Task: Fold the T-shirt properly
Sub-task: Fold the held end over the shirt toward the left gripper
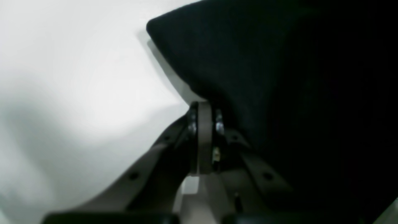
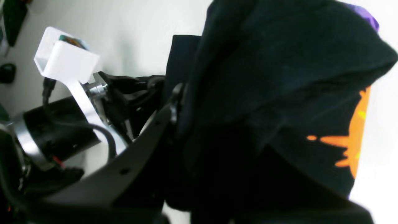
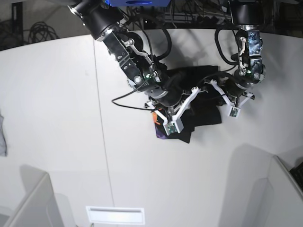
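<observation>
The black T-shirt (image 3: 199,113) is bunched up between my two arms at the middle of the white table (image 3: 57,94). In the left wrist view my left gripper (image 1: 204,107) is shut on an edge of the plain black T-shirt (image 1: 248,62), just over the table. In the right wrist view the T-shirt (image 2: 279,77) drapes over my right gripper (image 2: 177,102) and hides its tips. The orange print (image 2: 353,140) and a bit of purple (image 2: 368,17) show at the right. The cloth hangs from this gripper, which looks shut on it.
A small grey cloth scrap (image 3: 2,135) lies at the table's left edge. White bin walls stand at the front left (image 3: 31,201) and front right (image 3: 279,189). A white slot (image 3: 115,214) sits at the front. Cables hang behind the arms.
</observation>
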Robot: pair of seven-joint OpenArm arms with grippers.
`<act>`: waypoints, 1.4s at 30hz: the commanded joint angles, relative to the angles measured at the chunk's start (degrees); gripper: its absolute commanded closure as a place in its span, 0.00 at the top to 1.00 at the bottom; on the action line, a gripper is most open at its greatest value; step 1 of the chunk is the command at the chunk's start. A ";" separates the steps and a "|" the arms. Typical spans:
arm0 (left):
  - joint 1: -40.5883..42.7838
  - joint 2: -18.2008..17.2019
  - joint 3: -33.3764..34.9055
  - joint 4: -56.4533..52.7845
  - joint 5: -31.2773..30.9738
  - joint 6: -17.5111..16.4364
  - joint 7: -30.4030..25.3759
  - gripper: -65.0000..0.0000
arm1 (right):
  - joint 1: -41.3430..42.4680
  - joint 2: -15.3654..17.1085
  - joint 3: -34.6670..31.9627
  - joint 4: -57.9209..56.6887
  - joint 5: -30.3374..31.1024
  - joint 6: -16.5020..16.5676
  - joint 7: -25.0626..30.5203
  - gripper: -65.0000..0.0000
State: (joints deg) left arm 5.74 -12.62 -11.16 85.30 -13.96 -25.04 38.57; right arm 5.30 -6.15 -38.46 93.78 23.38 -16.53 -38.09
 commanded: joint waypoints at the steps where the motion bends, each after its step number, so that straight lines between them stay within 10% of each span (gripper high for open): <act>1: -0.16 -0.70 -0.23 0.73 0.20 0.03 0.69 0.00 | 1.51 -1.01 -0.80 -0.02 0.32 -0.12 2.00 0.00; 19: 2.39 -0.70 -0.67 6.88 0.11 0.03 0.77 0.00 | 3.01 -1.89 -3.34 -11.01 0.49 -0.30 10.88 0.00; 34: 12.50 -0.61 -25.63 12.07 -3.93 -0.33 0.77 0.00 | 5.82 -1.89 -3.43 -16.02 10.43 -0.30 10.96 0.00; 42: 16.28 -4.30 -28.27 11.98 -11.58 -0.33 0.77 0.00 | 6.00 -1.89 -5.54 -16.90 10.95 -0.30 14.57 0.28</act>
State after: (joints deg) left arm 21.91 -16.03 -39.05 96.38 -24.45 -25.28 40.56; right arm 10.17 -7.16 -44.16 75.99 34.17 -17.19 -24.84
